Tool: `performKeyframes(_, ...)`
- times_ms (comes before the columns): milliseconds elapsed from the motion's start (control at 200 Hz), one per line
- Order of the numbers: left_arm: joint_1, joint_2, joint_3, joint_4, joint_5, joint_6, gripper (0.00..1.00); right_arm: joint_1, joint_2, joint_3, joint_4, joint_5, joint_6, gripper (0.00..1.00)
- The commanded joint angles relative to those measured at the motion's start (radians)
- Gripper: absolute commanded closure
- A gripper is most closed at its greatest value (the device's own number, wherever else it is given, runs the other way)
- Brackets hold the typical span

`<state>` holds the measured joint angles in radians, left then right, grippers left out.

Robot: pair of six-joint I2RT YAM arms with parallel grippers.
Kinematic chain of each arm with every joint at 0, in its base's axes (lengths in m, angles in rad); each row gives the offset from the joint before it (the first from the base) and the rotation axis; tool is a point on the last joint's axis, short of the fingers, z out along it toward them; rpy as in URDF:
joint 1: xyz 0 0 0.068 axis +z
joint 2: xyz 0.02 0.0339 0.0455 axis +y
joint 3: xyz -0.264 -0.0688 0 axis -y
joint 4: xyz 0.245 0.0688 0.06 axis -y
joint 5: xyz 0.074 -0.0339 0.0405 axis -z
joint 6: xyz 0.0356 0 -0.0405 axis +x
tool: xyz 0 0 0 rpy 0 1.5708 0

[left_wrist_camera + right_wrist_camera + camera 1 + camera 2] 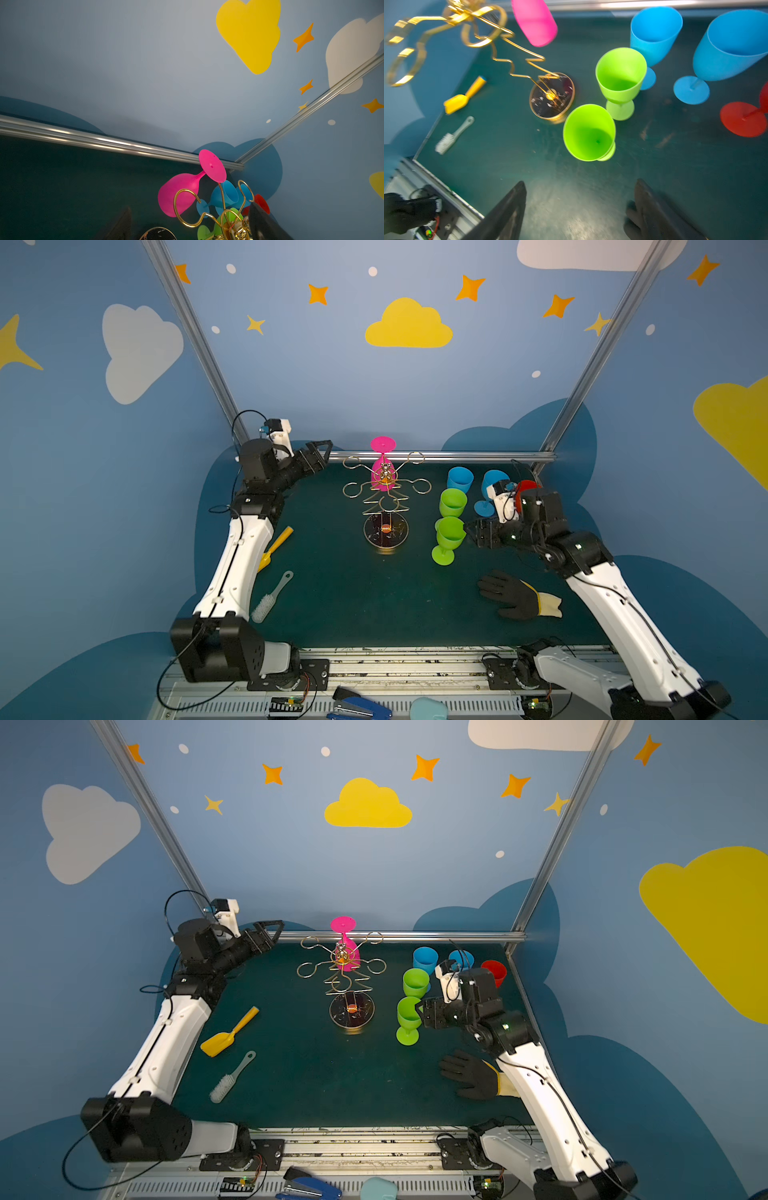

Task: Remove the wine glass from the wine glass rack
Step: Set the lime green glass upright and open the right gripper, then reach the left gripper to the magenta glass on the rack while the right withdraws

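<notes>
Upper centre of both top views, the pink wine glass (382, 467) hangs inverted on the wine glass rack (395, 537). A top view shows the bowl of the red glass (494, 969) (right wrist view: mostly its foot). On the desk (311, 1073): two green glasses (415, 981), two blue glasses (425, 959), one red. Left gripper (276, 930) and right gripper (580, 181) gape empty.

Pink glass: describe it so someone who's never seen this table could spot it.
Find the gold wire rack on the green mat. The pink glass hangs upside down near its top. It's the only pink one and the only one racked; the other glasses stand on the mat.
</notes>
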<state>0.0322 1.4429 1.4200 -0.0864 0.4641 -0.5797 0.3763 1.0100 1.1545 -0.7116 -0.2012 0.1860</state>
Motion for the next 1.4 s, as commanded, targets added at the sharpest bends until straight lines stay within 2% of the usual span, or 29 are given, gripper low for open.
performKeyframes(0, -0.003, 0.103, 0.122, -0.113, 0.144, 0.031, 0.16, -0.029, -0.023, -0.019, 0.127, -0.051, 0.018, 0.19)
performKeyframes(260, -0.042, 0.396, 0.473, -0.311, 0.242, 0.115, 0.23, -0.045, -0.050, -0.057, 0.100, -0.050, 0.010, 0.19)
performKeyframes(541, -0.116, 0.696, 0.908, -0.599, 0.247, 0.234, 0.27, -0.051, -0.057, -0.064, 0.093, -0.060, 0.010, 0.19)
performKeyframes(686, -0.142, 0.808, 1.098, -0.710, 0.245, 0.273, 0.27, -0.054, -0.070, -0.071, 0.086, -0.052, 0.007, 0.19)
performKeyframes(1006, -0.180, 0.845, 1.128, -0.730, 0.201, 0.306, 0.30, -0.059, -0.074, -0.076, 0.086, -0.050, 0.004, 0.19)
performKeyframes(1397, -0.184, 0.831, 1.128, -0.730, 0.111, 0.304, 0.60, -0.065, -0.096, -0.084, 0.082, -0.038, 0.000, 0.19)
